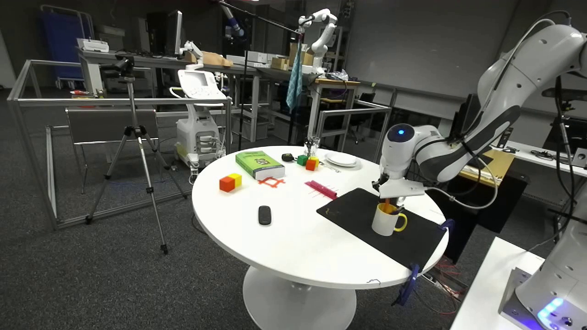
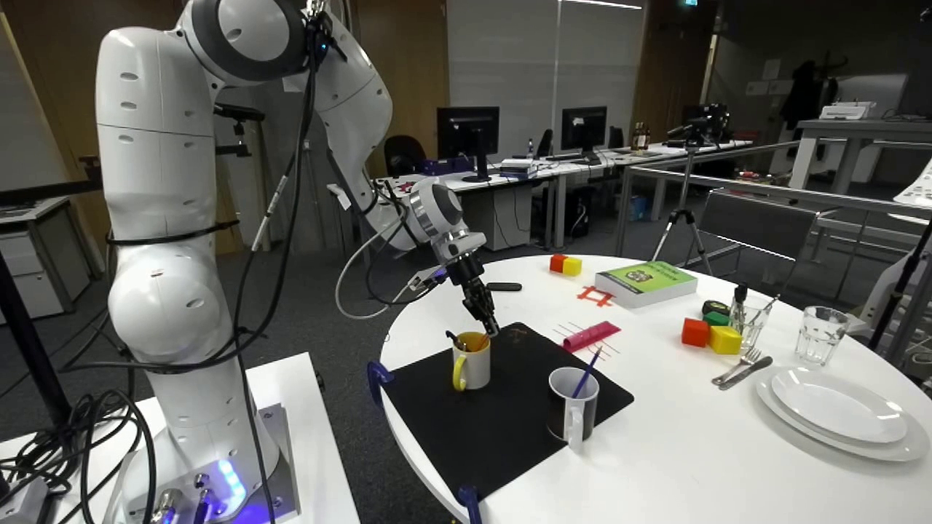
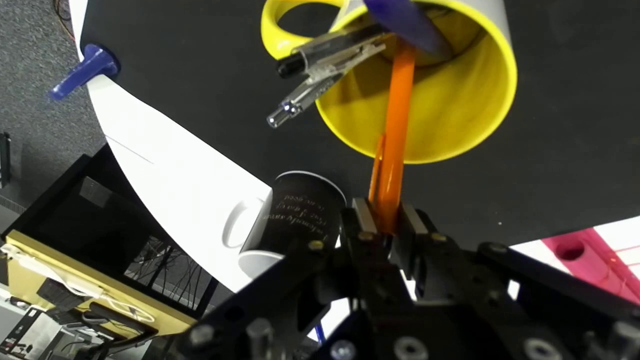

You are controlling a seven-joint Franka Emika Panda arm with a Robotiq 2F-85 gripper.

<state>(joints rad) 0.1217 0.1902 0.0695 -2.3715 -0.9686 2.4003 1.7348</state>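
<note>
Gripped between flat pads [image 3: 364,217] of the gripper [image 3: 389,215], with jaws drawn to a narrow gap: an orange pen [image 3: 398,107], smooth and slender, with a matching clip along one side. Located with upper end between the pads and lower end inside a cylindrical mug [image 2: 478,370]. Finished in white outside and glossy yellow inside, with a rounded yellow loop handle; set upright on a thin, matte black mat [image 2: 502,429].

Inside the same mug, leaning out over the rim near the handle: a clear-barrelled pen [image 3: 305,97] with a shiny metallic push button, and beside it a black-tipped pen [image 3: 320,52], also transparent along the barrel. Across the mouth: a tapered blue-violet object [image 3: 407,22], blurred, exact type not identifiable.

At the mat's edge, near the mug: a black cup [image 3: 302,220] with pale script lettering, white rim and white handle, and a slim blue stick [image 2: 587,373] projecting at a tilt. Fitted at the table rim: a smooth blue clamp [image 2: 377,380].

Beyond the mat, on the smooth, round white table [image 1: 293,238]: an elongated magenta bar [image 2: 591,335], an angular red lattice [image 2: 595,295] and a thick, green-covered book [image 2: 646,276]. Farther along: sharp-edged cubes [image 2: 695,332] in red, yellow and green, a transparent glass tumbler [image 2: 821,336], and glossy white stacked plates [image 2: 837,404].
</note>
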